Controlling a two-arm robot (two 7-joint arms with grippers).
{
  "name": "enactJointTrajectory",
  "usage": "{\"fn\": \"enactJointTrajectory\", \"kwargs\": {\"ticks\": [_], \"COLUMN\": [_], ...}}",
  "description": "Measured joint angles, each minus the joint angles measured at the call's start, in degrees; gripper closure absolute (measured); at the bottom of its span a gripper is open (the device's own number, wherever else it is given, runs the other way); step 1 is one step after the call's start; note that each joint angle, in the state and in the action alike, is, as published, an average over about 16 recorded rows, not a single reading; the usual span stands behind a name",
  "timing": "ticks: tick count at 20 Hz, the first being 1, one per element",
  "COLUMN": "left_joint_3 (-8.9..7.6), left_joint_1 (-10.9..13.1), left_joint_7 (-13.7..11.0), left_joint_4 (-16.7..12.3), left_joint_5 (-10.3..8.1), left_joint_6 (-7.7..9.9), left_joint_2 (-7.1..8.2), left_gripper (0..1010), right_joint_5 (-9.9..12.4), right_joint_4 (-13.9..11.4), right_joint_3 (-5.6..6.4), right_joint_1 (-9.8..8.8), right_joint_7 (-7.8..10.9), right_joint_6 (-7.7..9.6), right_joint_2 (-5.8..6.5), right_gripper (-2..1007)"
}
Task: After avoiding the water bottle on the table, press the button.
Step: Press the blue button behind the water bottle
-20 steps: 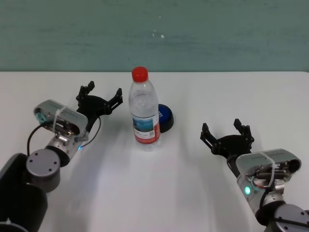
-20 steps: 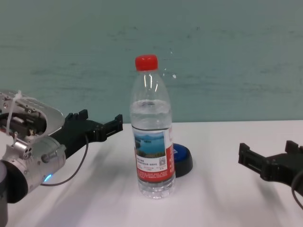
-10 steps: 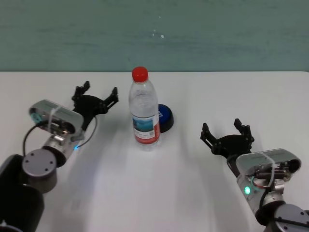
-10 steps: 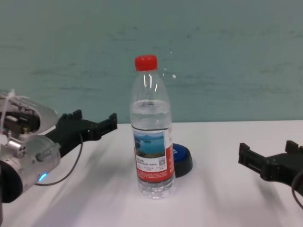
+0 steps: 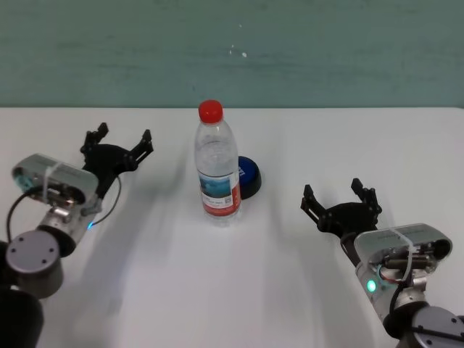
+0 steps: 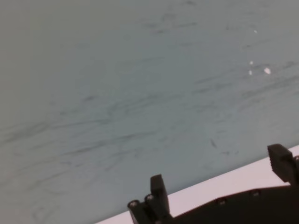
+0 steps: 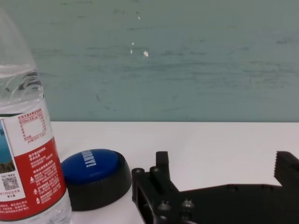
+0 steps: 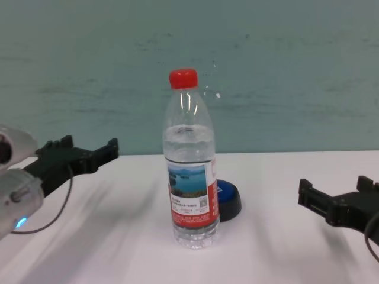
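The water bottle (image 5: 217, 165) stands upright mid-table, with a red cap and a blue-and-red label; it also shows in the chest view (image 8: 190, 163) and the right wrist view (image 7: 29, 149). The blue button (image 5: 248, 176) on its black base sits just behind the bottle to its right, also in the chest view (image 8: 228, 198) and the right wrist view (image 7: 96, 175). My left gripper (image 5: 117, 142) is open and empty, well left of the bottle and above the table (image 5: 232, 290). My right gripper (image 5: 339, 196) is open and empty, parked right of the button.
A teal wall (image 5: 232, 51) runs behind the table's far edge. In the left wrist view the left gripper's fingertips (image 6: 159, 189) point at that wall above the table edge.
My left gripper has swung left, away from the bottle, still open. The bottle, button and right arm have not moved.
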Motion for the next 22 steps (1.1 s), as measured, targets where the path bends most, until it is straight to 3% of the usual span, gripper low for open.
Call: {"fn": "enactJointTrajectory", "kwargs": {"ticks": [12,22], "left_joint_3": [-3.44,-5.08], "left_joint_1": [9.13,16.55], "left_joint_7": [-1.26,-2.66], "left_joint_4": [-12.22,-20.9], "left_joint_5": [-3.76,-6.91], "left_joint_6": [3.11,4.83], "left_joint_2": [2.32,3.63], "left_gripper": [0,0], "right_joint_5": [0.0,0.0], "right_joint_4": [0.0,0.0], "right_joint_3": [0.0,0.0], "right_joint_1": [0.0,0.0], "right_joint_7": [0.0,0.0], "right_joint_6": [0.0,0.0], "right_joint_2": [0.0,0.0], "right_gripper": [1,1]}}
